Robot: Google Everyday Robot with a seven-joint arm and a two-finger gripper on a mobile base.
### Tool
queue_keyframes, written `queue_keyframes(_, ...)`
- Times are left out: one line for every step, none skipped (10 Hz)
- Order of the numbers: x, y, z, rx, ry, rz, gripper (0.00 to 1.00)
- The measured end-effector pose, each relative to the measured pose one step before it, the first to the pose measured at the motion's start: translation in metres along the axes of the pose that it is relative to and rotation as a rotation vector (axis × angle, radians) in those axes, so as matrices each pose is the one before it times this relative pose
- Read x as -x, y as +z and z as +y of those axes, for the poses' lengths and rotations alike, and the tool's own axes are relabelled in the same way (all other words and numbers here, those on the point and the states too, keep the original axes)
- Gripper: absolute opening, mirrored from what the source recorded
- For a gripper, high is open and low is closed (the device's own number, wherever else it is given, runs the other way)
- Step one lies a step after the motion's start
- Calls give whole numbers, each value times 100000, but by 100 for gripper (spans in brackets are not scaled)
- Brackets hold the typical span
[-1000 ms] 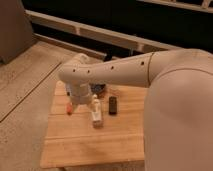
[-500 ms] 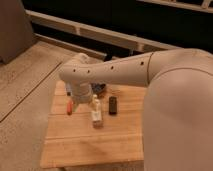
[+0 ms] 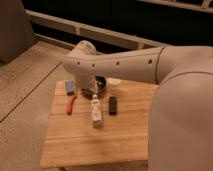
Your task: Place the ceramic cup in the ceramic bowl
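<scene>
The ceramic cup (image 3: 115,83), small and cream-white, stands on the wooden table (image 3: 125,140) near its back edge. The dark ceramic bowl (image 3: 102,83) sits just left of the cup, mostly hidden behind my arm. My gripper (image 3: 93,93) hangs from the white forearm at the bowl's front left edge, high over the table. It is left of the cup and apart from it.
A slim white bottle (image 3: 96,111) lies in front of the gripper. A small black block (image 3: 113,105) lies right of it. A red tool (image 3: 71,104) and a grey-blue object (image 3: 70,87) are at the left. My white arm (image 3: 150,65) covers the right side.
</scene>
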Motion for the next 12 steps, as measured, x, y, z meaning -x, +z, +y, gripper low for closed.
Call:
queue_keyframes(5,-2,22,12,8,-7,65)
queue_keyframes(-23,11,209,97,-321,24,65)
queue_keyframes(-54,8,48,10,-13,49,65)
queue_keyframes(-64,180,16,32,377,384,65)
queue_keyframes(26,845,66,-278,1393,1334,65)
queue_keyframes(506,776,-113,-1721,1684,544,65)
queue_keyframes(1034,589,-33,-1275,1690,-615,65)
queue_keyframes(1183,424,-471,-1323,2009,-904,65)
queue_keyframes(1487,435,-800,-419,2933,-1267,65)
queue_keyframes(928,324,-767,-49,2253,-731,65)
queue_keyframes(1210,363,-1147,523,3443,-975,65)
queue_keyframes(1216,348,-1339,1623,4198,-1033,65)
